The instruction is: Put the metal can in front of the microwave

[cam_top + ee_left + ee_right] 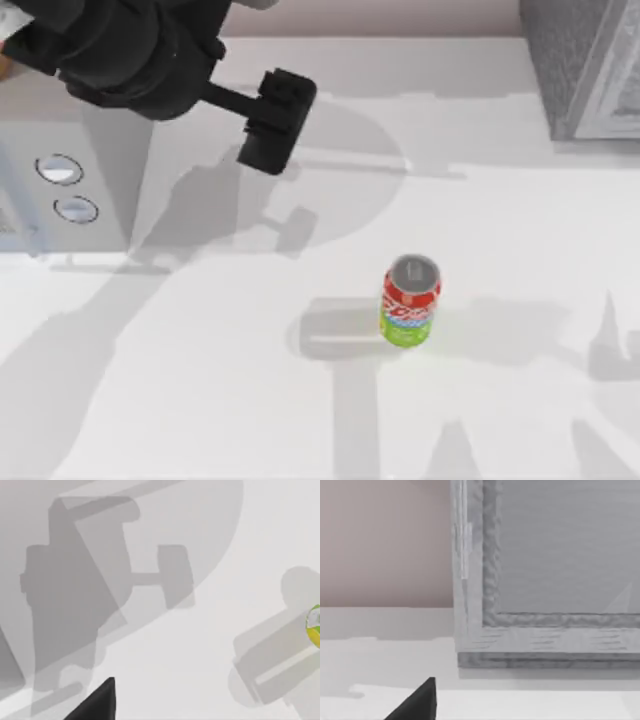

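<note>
The metal can (410, 300) stands upright on the white table, right of centre, with a silver top, a red upper band and a lime-green lower band. Its edge also shows in the left wrist view as the can (314, 625). The microwave (60, 180), a light-grey box with two round dials, sits at the table's left edge. My left gripper (272, 135) hangs open above the table, up and to the left of the can and well apart from it, holding nothing. One dark fingertip (100, 702) of it shows. My right arm is parked, with a fingertip (420, 702) showing.
A darker speckled grey box (580, 60) stands at the back right corner, seen close up as the box (545, 580) in the right wrist view. Bare white table (200, 400) lies between the can and the microwave.
</note>
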Motion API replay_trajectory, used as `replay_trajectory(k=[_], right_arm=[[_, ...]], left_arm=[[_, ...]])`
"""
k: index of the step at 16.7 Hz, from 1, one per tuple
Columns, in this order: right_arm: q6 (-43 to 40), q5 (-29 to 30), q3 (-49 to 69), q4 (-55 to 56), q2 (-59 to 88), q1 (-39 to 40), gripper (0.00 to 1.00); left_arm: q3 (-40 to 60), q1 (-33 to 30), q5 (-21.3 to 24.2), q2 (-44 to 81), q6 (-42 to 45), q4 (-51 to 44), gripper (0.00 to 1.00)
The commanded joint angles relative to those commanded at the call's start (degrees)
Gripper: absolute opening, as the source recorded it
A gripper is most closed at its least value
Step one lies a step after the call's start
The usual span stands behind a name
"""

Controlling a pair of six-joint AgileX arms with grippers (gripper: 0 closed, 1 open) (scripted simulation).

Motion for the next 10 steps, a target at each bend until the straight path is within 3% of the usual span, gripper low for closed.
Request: replay_trajectory(k=[5,10], right_arm=[[0.00,0.00,0.00,0.00,0.00,0.00,1.00],[0.00,0.00,0.00,0.00,0.00,0.00,1.00]], left_arm=[[25.29,-9.16,-0.09,26.31,-0.37,-16.23,1.00],[42.87,-15.56,-0.15,44.74,-0.59,-27.54,1.00]])
